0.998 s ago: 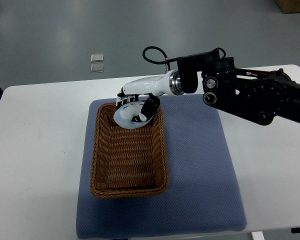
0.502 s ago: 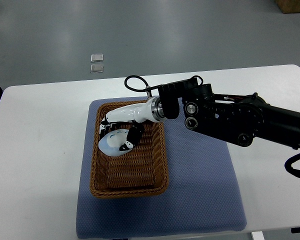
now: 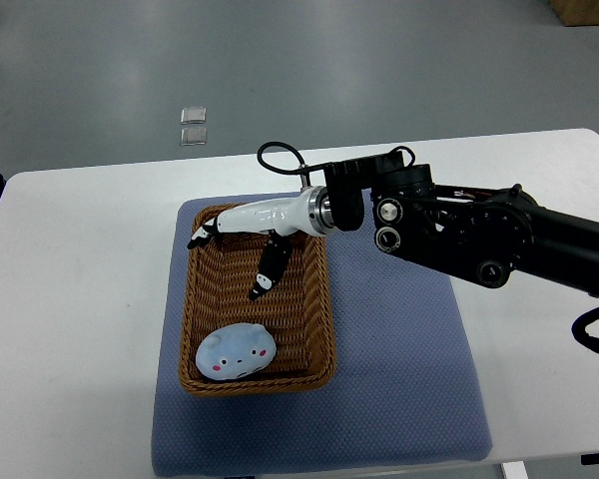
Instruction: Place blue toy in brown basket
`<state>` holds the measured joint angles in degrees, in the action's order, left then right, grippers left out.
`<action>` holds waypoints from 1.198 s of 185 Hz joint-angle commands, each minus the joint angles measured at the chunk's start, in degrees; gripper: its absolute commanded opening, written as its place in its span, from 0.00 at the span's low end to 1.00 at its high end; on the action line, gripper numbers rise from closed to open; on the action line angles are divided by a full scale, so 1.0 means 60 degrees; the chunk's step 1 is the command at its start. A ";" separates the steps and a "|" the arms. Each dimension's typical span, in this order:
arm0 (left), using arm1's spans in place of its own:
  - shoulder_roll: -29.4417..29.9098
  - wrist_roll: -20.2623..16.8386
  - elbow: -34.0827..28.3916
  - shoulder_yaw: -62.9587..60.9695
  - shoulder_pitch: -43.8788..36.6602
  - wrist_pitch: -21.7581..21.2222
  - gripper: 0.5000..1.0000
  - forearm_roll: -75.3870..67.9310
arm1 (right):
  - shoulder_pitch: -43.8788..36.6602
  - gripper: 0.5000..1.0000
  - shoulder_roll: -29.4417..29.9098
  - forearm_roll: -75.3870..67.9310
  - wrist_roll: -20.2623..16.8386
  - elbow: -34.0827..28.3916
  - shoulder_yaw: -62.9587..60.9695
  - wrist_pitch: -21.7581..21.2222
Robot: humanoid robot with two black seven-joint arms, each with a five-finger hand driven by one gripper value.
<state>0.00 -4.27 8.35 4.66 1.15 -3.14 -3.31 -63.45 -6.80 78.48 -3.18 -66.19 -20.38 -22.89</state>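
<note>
Pale blue rounded plush toy with pink cheeks lies inside brown woven wicker basket, at near end, free of any grip. Right white hand hovers over basket's far end, fingers spread, holding nothing. Basket sits on blue-grey fabric mat on white bench.

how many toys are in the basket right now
1. The blue toy lies at the near end of the brown basket, released by the right hand, whose open fingers hang over the far end. Nothing else shows in the basket.
</note>
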 commanded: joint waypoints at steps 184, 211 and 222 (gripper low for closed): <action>0.0000 0.0009 0.0000 0.0000 -0.0002 -0.0004 1.00 -0.0004 | 0.1874 0.80 0.0576 -0.8247 0.0046 0.3560 -0.7531 0.3566; 0.0000 0.0009 0.0000 0.0000 -0.0002 -0.0004 1.00 -0.0004 | 0.2240 0.80 0.0591 -0.8510 0.0032 0.4146 -0.7809 0.3435; 0.0000 0.0009 0.0000 0.0000 0.0013 -0.0004 1.00 -0.0004 | 0.2270 0.80 0.0606 -0.8584 0.0017 0.4454 -0.7883 0.3420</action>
<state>0.00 -4.25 8.35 4.66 1.16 -3.16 -3.34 -50.64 -3.25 27.92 -2.90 -42.60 -66.90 -1.93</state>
